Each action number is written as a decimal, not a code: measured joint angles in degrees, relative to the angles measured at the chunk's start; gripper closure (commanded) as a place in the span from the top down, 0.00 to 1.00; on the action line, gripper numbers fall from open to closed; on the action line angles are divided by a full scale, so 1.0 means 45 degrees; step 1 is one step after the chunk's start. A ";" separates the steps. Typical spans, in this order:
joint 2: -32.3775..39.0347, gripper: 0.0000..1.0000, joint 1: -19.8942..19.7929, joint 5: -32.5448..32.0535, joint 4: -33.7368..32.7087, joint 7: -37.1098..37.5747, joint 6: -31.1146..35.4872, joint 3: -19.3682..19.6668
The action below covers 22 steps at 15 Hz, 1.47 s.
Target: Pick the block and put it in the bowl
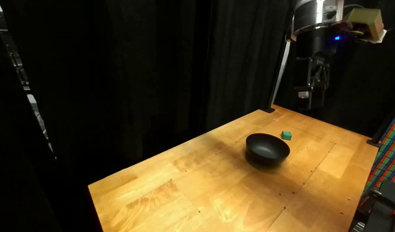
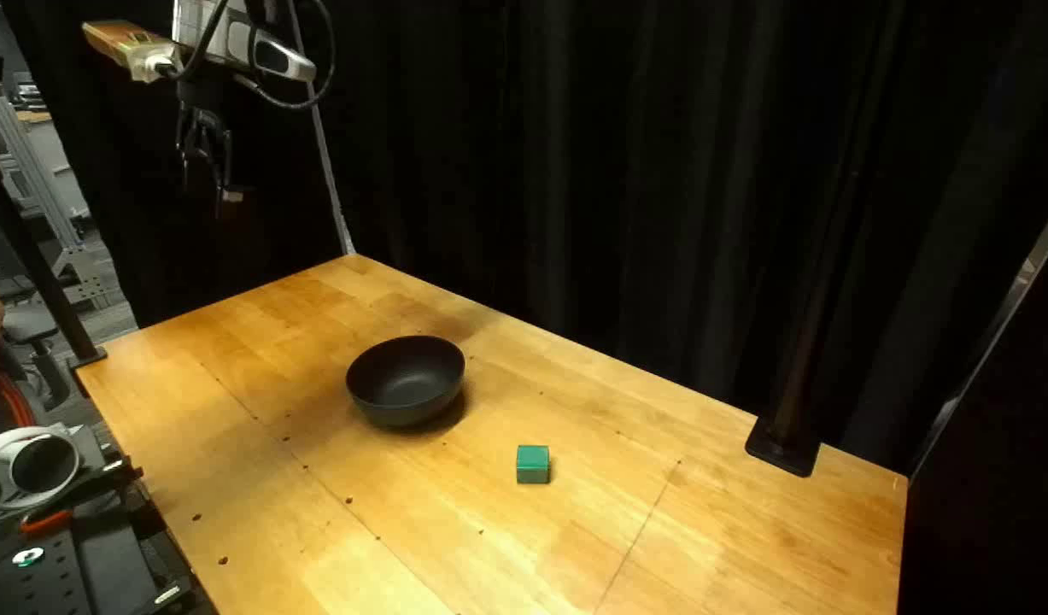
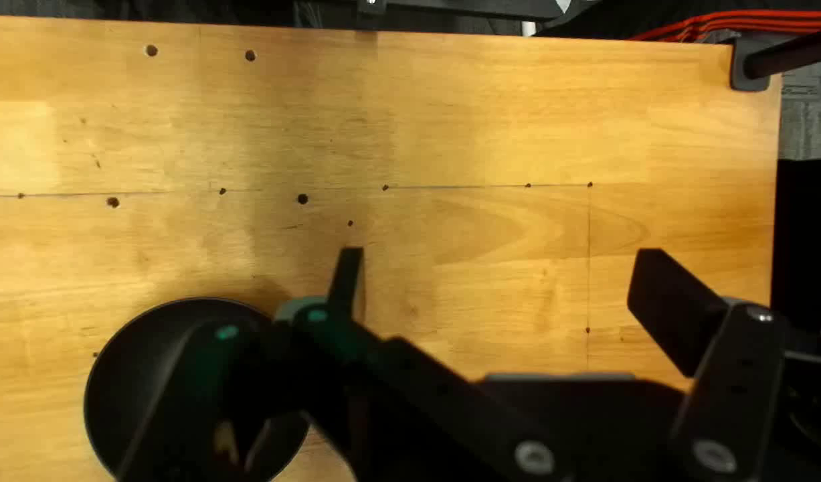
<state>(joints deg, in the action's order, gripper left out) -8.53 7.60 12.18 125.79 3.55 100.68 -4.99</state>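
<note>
Wrist view is showing the end effector (image 3: 500,284) gaping wide, holding nothing. For a clean pick, it is probably needing to pass clear of the black bowl (image 2: 406,380) and descend squarely astride the flat-faced green cube (image 2: 532,465), which is resting near the bowl, not touching, on a wood-grained surface (image 2: 728,530). The bowl's matte wall is curving round; behind, a black curtain (image 2: 609,154) is hanging in folds.

Arm (image 2: 237,43): mostly out of frame, only lower end at top of both ext. views. Gripper (image 3: 504,278) up high, ptg down. Wrist view: fingers (image 3: 674,311) spread wide, gap btwn tips. Ext. views: dark on dark, exact spread hard to tell. Blue LED (image 1: 336,38) lit abv. gripper.
</note>
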 measured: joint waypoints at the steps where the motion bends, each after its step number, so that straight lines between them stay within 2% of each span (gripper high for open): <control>1: -0.0001 1.00 0.0000 0.0000 -0.0033 -0.0001 0.0007 0.0000; 10: 0.0022 1.00 -0.0020 -0.0100 -0.0098 0.0002 0.0011 0.0000; 12: 0.0211 1.00 -0.0231 0.0146 -0.0299 0.0013 0.0563 0.0150; 18: 0.1854 1.00 -0.1877 0.1992 -0.3469 -0.0238 0.0809 0.1789; 22: 0.3689 1.00 -0.3054 0.3212 -0.5732 0.0045 0.1210 0.2622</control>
<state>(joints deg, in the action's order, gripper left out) 8.07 -6.14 26.63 99.99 3.75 106.12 6.81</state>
